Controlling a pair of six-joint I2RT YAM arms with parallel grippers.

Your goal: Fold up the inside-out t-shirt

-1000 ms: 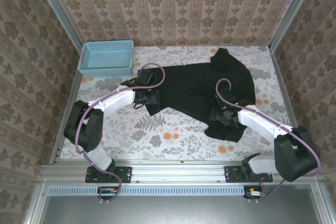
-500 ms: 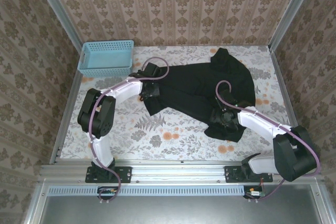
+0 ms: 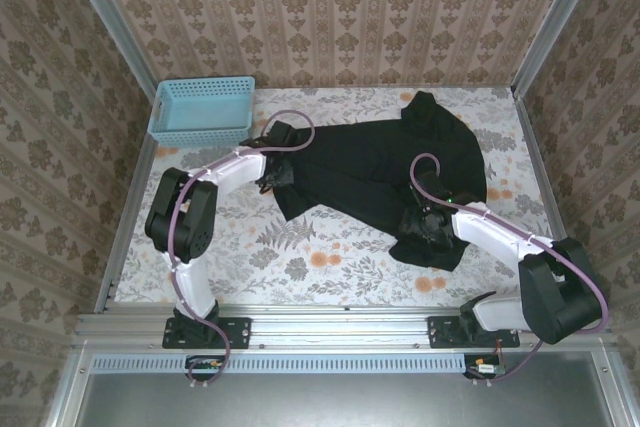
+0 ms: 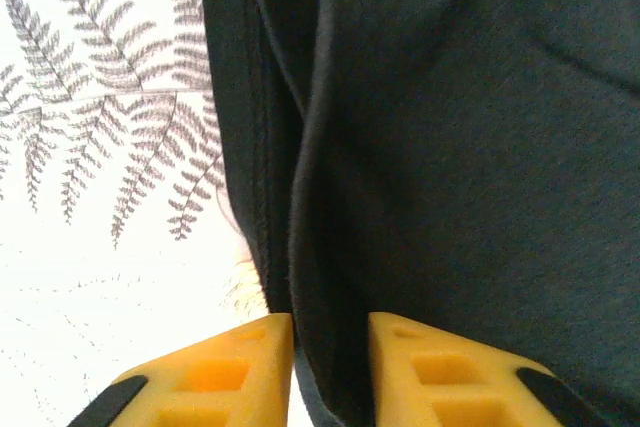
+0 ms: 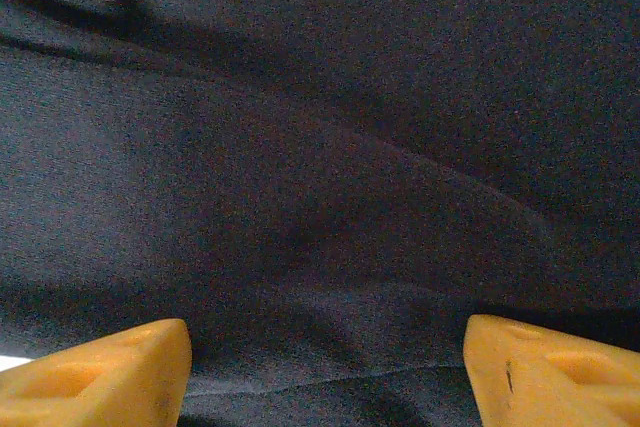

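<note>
Floral tabletop (image 3: pixel 300 262): one t-shirt (image 3: pixel 380 167) (black), one basket (image 3: pixel 200 133).

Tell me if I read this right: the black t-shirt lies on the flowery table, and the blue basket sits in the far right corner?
Not quite: the blue basket sits in the far left corner, not the right, as the top external view shows. The black t-shirt does lie on the flowery table.

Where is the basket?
In the top view, the light blue plastic basket sits in the far left corner of the floral table, left of the black fabric t-shirt.
</note>
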